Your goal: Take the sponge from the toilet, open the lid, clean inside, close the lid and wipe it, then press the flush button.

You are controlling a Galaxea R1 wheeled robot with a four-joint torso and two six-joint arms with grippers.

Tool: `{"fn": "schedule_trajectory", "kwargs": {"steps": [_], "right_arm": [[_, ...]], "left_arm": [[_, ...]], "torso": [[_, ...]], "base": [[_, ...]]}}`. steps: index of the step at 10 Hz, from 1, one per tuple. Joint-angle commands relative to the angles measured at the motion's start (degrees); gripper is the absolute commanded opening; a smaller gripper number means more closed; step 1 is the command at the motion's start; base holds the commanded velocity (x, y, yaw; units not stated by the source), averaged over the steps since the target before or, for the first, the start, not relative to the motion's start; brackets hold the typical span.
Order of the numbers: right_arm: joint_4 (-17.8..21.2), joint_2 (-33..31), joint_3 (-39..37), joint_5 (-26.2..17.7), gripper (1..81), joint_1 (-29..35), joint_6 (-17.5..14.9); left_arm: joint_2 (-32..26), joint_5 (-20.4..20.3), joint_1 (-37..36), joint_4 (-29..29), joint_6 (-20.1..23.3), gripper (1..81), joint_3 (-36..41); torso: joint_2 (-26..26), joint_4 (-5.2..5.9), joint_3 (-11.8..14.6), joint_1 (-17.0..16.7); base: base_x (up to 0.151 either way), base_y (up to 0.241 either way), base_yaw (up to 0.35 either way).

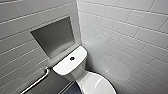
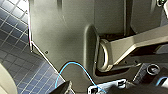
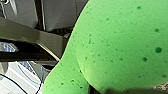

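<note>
The white toilet (image 1: 72,66) stands in the corner of the tiled walls, low in the head view. On its flat tank top sits the round flush button (image 1: 72,58). The smooth white lid (image 1: 96,85) lies shut over the bowl, cut off by the picture's lower edge. The bright green sponge (image 3: 120,45) shows very large and close in the right wrist view, squeezed in my right gripper, which is shut on it. My left gripper is open and holds nothing.
A grey recessed niche (image 1: 53,37) is set in the wall behind and left of the tank. A metal grab bar (image 1: 37,81) runs along the left wall. Blue-grey floor tiles (image 2: 15,50) show beside my own grey body in the left wrist view.
</note>
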Motion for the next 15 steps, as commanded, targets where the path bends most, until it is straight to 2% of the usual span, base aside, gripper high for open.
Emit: {"fn": "schedule_trajectory", "kwargs": {"steps": [1,9,10,12,15], "right_arm": [[-0.37,0.92,-1.49,-5.77,1.0,-0.42,-0.17],[-0.29,2.15,-2.02,-5.68,1.0,-0.51,-0.17],[0.06,2.15,-2.02,-5.76,1.0,-0.34,-0.17],[0.5,1.63,-1.5,-5.94,1.0,1.24,0.27],[0.16,1.1,-1.76,-7.88,1.0,2.22,0.27]], "left_arm": [[2.41,4.41,0.27,1.27,0.55,81.1,-2.57],[4.78,4.15,0.8,1.26,0.46,81.1,-6.79],[4.78,4.15,0.8,1.18,0.46,81.1,-6.79],[4.6,4.33,1.24,1.18,0.46,81.1,-6.7],[4.34,4.15,3.97,1.27,0.46,81.1,-6.97]], "torso": [[5.57,0.0,4.61,-3.61],[21.73,-0.02,21.3,-14.27],[17.97,-0.02,17.7,-11.89],[19.27,-0.02,19.22,-12.92],[19.62,-0.02,19.47,-13.12]], "base": [[0.0,0.0,0.0],[0.0,0.0,0.0],[0.0,0.0,0.0],[0.0,0.0,0.0],[0.0,0.0,0.0]]}}
